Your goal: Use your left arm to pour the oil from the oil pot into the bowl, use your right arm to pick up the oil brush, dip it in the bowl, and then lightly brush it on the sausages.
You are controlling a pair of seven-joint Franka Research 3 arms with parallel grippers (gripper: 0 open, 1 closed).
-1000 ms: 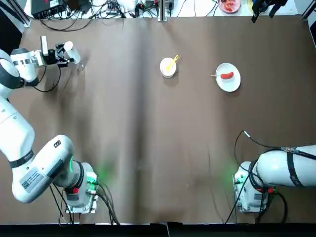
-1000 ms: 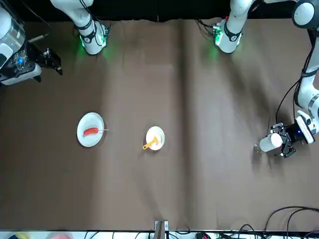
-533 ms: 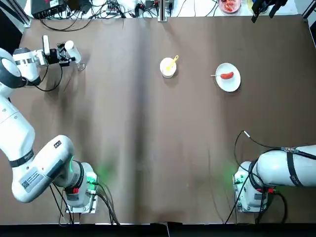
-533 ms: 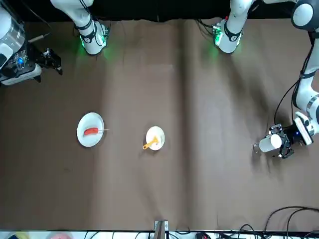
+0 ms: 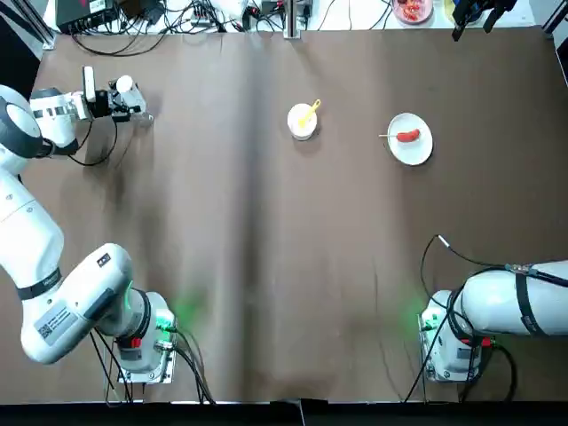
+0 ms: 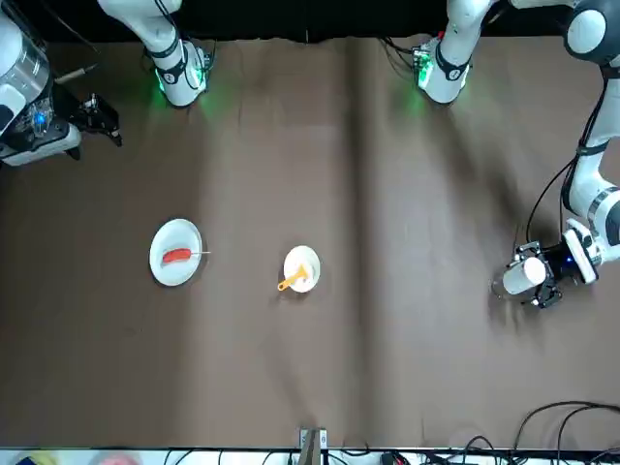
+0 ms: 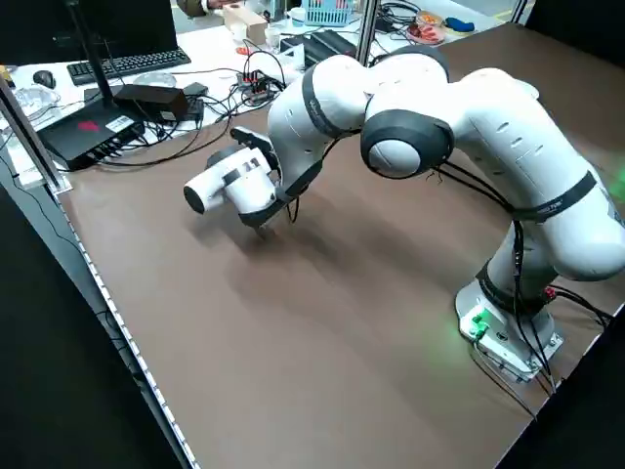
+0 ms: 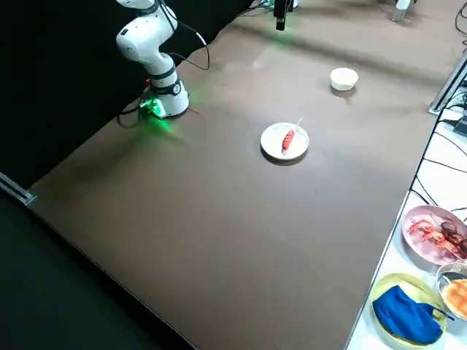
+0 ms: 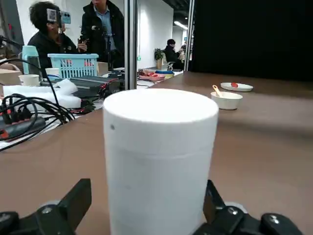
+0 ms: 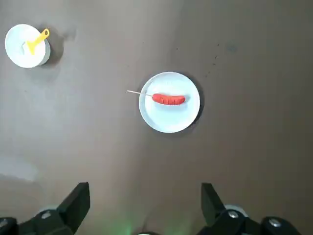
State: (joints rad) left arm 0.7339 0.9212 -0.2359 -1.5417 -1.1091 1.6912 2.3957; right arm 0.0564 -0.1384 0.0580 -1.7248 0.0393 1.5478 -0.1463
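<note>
Since a second ago, the left pincer (image 5: 124, 99) has been shifted slightly toward the far edge of the brown tabletop (image 5: 266, 266), its open fingers around the slim clear oil pot with its round white cap (image 5: 124, 87); nothing else has been moved. The pot is seen between the two dark fingers in the left wrist view (image 9: 160, 161), but is not yet clamped by them. It is standing at the far left corner of the tabletop, well apart from the small round white bowl (image 5: 302, 122).

The short brush with the yellow-orange handle (image 5: 309, 113) is resting in that bowl, its handle leaning over the rim. To the bowl's right, the small red sausage on its thin pale skewer (image 5: 407, 136) is lying on the flat white plate (image 5: 417, 153).

The right pincer (image 6: 92, 116) is held high off the tabletop's right side, fingers spread apart and empty, looking straight down on plate and bowl.

Progress is judged to be early: the pot has not been grasped yet, and nothing has been poured. Grasping the pot, carrying it to the bowl, tipping it, then picking up the brush, dipping and brushing the sausage are all left.
</note>
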